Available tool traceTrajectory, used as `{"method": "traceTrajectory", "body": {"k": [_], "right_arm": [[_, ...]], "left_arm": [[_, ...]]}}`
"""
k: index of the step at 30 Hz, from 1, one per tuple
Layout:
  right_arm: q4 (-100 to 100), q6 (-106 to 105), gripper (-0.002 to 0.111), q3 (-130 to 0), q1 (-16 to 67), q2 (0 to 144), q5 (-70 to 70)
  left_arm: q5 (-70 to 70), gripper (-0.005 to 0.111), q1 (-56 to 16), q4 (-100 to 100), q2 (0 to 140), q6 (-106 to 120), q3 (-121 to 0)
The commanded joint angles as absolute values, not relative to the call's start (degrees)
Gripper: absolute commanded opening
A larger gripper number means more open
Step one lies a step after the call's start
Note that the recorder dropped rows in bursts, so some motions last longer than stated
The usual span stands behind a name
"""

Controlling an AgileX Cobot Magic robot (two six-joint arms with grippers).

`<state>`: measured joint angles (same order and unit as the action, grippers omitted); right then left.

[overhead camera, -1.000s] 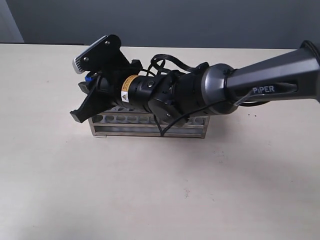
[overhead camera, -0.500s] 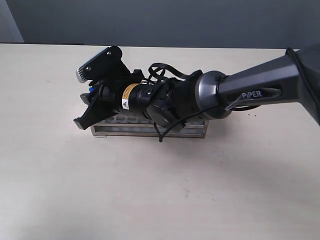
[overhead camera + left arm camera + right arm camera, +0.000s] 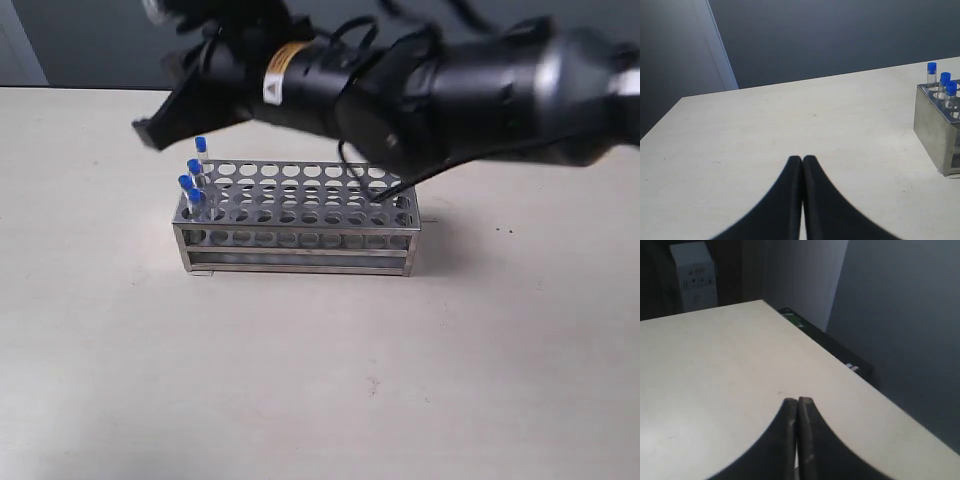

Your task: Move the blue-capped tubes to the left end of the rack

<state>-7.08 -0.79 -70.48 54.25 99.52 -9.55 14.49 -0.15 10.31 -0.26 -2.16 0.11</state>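
The steel rack (image 3: 300,240) stands mid-table. Several blue-capped tubes (image 3: 193,168) stand upright in the holes at its left end. My right gripper (image 3: 148,128) hangs above and behind that end, clear of the tubes, shut on nothing. In the right wrist view the right gripper (image 3: 798,401) points at bare tabletop with its fingers pressed together. My left gripper (image 3: 802,159) is shut and empty, low over the table. From there the rack's end (image 3: 932,125) and three of the blue-capped tubes (image 3: 945,79) show off to one side.
The right arm's dark bulk (image 3: 430,85) crosses over the rack's back right. A grey wall (image 3: 840,40) rises behind the table's far edge. A dark ledge (image 3: 840,352) runs along the table edge in the right wrist view.
The right arm has lifted up and back from the rack's left end. Its jaws are now shut and empty, and the tubes it covered are uncovered.
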Motion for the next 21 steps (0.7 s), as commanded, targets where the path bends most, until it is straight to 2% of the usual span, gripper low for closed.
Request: {"method": "traceTrajectory", "body": {"k": [1,5,9,12,18,21], "right_arm": [[-5.5,-2.5,-0.001,-69.7,48.2,87.6,7.0],[-5.2,-2.5,-0.001,-63.3,42.6,75.1,11.9],[-2.4,2.4,-0.001,-45.0,39.4,51.8,8.9],[-0.7,2.6,-0.001,-36.5,39.4,39.8,14.0],[-4.0,2.6,-0.001,-35.1,39.4,28.2,26.4],[-5.9,2.6,-0.001,-32.2,35.5,23.2,24.2]], "left_arm": [[13.7,0.0,-0.5,10.2,0.0,-2.4,0.0],[13.7,0.0,-0.5,10.2,0.0,-2.4,0.0],[13.7,0.0,-0.5,10.2,0.0,-2.4,0.0],[13.7,0.0,-0.5,10.2,0.0,-2.4,0.0],[13.7,0.0,-0.5,10.2,0.0,-2.4,0.0],[13.7,0.0,-0.5,10.2,0.0,-2.4,0.0]]}}
